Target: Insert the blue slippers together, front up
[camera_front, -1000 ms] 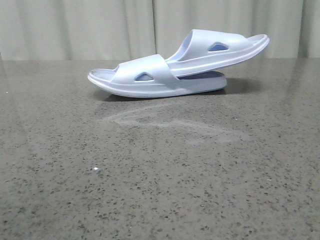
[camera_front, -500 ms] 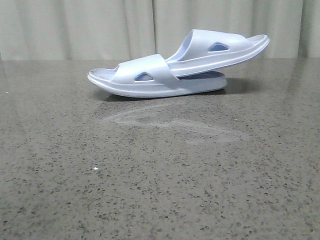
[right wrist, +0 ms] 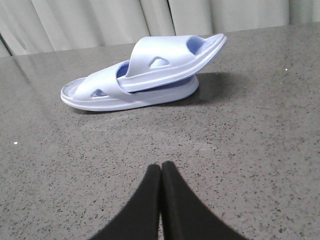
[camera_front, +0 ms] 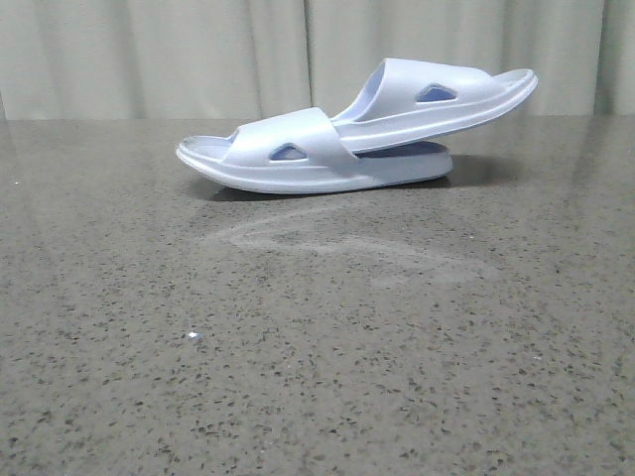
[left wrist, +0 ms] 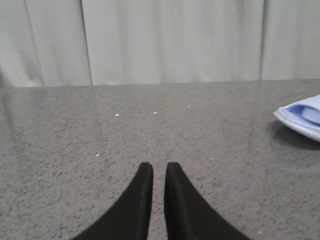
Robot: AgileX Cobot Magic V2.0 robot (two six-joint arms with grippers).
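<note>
The two blue slippers lie at the far middle of the table. The lower slipper [camera_front: 298,169] rests flat on its sole. The upper slipper [camera_front: 437,99] is pushed under the lower one's strap and tilts up to the right. Both also show in the right wrist view, the lower slipper [right wrist: 110,97] and the upper slipper [right wrist: 165,60]. One end of a slipper [left wrist: 302,117] shows in the left wrist view. My left gripper [left wrist: 159,167] is empty, its fingers a thin slit apart. My right gripper [right wrist: 161,166] is shut and empty, well short of the slippers. Neither gripper shows in the front view.
The grey speckled stone tabletop [camera_front: 317,347] stretches out in front of the slippers, with a faint smear [camera_front: 327,238] near them. A pale curtain [camera_front: 149,59] hangs behind the table's far edge.
</note>
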